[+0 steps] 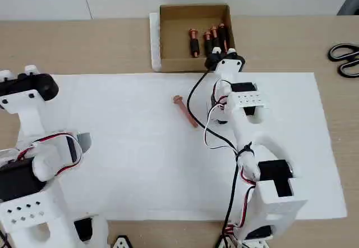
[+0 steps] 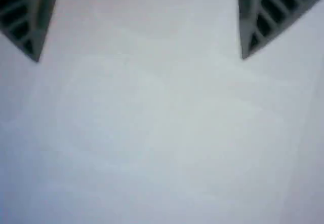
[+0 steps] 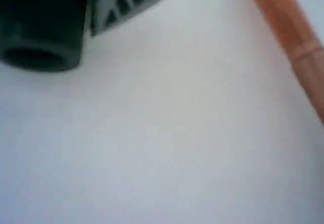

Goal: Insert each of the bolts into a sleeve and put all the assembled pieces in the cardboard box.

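Note:
An orange bolt (image 1: 185, 111) lies loose on the white paper (image 1: 140, 164); in the right wrist view the bolt (image 3: 291, 41) runs along one side. My right gripper (image 1: 219, 115) hangs low over the paper just right of that bolt, shut on a black sleeve (image 3: 40, 29); one ribbed finger (image 3: 129, 1) shows beside the sleeve. The cardboard box (image 1: 168, 63) at the back holds several assembled pieces (image 1: 208, 39). My left gripper (image 1: 84, 141) sits at the paper's left side, and in its wrist view the left gripper (image 2: 142, 46) is open over bare paper.
Black scissors (image 1: 345, 59) lie at the table's far right edge. A white strip (image 1: 154, 40) stands against the box's left wall. The right arm's upper joint (image 1: 224, 64) overlaps the box's front right corner. Open paper stretches between the two arms.

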Action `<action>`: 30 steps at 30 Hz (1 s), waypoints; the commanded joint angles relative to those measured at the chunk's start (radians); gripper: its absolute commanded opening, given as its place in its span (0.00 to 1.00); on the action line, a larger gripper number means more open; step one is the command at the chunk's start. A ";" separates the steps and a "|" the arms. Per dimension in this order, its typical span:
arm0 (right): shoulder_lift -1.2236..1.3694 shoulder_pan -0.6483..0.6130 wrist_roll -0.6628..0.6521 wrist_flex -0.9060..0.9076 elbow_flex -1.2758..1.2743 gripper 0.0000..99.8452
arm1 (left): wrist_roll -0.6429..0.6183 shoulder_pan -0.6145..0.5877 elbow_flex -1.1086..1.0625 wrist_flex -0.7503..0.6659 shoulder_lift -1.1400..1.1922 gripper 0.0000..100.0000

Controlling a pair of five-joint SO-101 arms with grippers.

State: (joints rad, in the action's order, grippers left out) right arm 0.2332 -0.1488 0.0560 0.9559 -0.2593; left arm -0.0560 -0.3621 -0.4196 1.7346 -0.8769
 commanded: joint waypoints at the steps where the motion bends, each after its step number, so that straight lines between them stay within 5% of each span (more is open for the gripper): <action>1: 0.004 0.018 0.008 0.012 0.021 0.14 | -0.006 -0.002 0.044 0.017 -0.006 0.24; 8: 0.005 0.019 0.011 0.010 0.021 0.00 | -0.006 -0.002 0.044 0.017 -0.006 0.24; 15: -0.004 0.021 0.011 0.033 0.052 0.00 | -0.006 0.000 0.044 0.017 -0.006 0.24; 30: -0.005 0.094 0.002 0.398 0.431 0.00 | 0.005 0.002 0.028 -0.006 0.003 0.24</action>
State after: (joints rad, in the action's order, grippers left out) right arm 0.2409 -0.0629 0.0545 1.2950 0.0736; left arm -0.0560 -0.3621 -0.4196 1.7346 -0.8769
